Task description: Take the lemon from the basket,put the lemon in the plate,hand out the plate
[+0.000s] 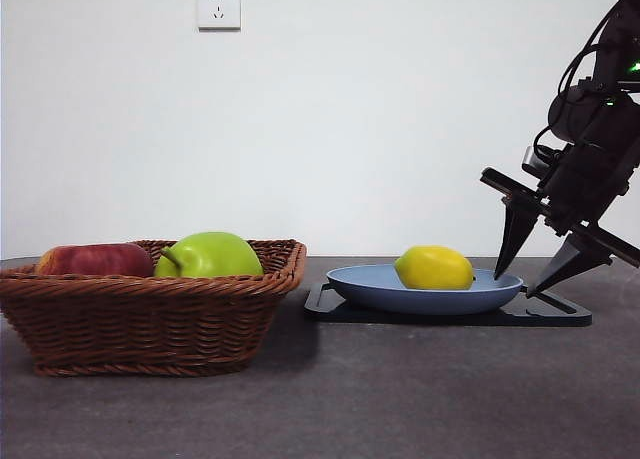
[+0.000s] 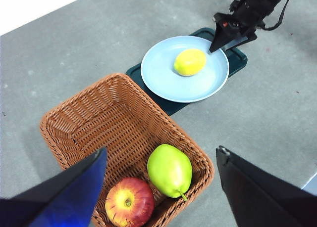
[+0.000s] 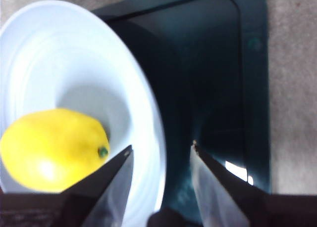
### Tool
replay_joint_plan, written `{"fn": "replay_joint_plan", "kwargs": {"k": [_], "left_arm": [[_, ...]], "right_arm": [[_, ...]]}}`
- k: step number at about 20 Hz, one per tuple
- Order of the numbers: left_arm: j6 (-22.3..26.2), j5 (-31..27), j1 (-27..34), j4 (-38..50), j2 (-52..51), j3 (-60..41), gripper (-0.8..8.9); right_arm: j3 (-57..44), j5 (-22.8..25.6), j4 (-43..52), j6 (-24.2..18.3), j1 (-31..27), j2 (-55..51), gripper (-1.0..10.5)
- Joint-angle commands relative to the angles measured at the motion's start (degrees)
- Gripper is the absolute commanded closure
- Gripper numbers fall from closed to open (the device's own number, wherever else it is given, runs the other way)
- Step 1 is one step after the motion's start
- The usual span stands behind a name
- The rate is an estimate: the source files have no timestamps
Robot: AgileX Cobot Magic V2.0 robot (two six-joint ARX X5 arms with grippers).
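Astride the plate (image 1: 430,291) rim, right pincer (image 1: 528,272) stood parted, empty, set to grip; lemon (image 1: 434,268) lay inside. Left pincer (image 2: 161,175), wide open, waited above basket (image 2: 124,133).

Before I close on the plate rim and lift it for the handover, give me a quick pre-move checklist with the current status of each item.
1. Lemon in the plate, out of the basket: ok.
2. Right end effector open, one jaw over the plate's inside, the other outside above the black tray: ok.
3. Rim seated deep enough between the jaws for a firm grip: cannot tell.
4. Lemon apart from the inner jaw: ok, but close in the right wrist view.
5. Left end effector open, above the basket, away from the plate: ok.
6. Plate lying level on the tray: ok.
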Motion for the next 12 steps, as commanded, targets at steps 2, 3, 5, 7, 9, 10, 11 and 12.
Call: {"fn": "replay_joint_plan", "kwargs": {"k": [2,3,5,7,9,10,11,12], "left_arm": [[0.9,-0.3,-0.3,1.8,1.6,0.8,4.61],[1.7,-0.3,-0.3,2.4,1.8,0.8,4.93],[4.0,-0.3,0.3,3.7,2.6,0.8,5.68],[4.5,-2.0,1.6,3.9,3.2,0.8,6.53],[5.6,-5.5,3.5,3.9,3.3,0.5,7.5],[6.4,-6.2,4.7,4.0,3.2,0.4,8.02],[7.3,-6.0,6.1,4.0,3.2,0.2,8.07],[7.5,-6.0,7.7,3.8,3.2,0.2,8.07]], "right_arm": [[1.4,0.9,-4.2,-3.7,-0.3,-5.3,7.4],[1.4,2.6,-6.3,-5.4,-0.3,-7.7,7.4],[1.4,8.0,-10.6,-9.1,0.5,-13.5,7.4],[1.2,10.4,-12.9,-11.3,2.1,-19.2,7.7],[0.0,10.8,-12.9,-13.1,4.2,-25.9,8.6],[-1.0,10.9,-12.5,-13.1,5.6,-29.5,8.9],[-2.6,11.0,-11.0,-13.1,7.1,-33.2,9.3],[-4.4,12.1,-9.0,-13.0,8.7,-36.8,9.4]]}}
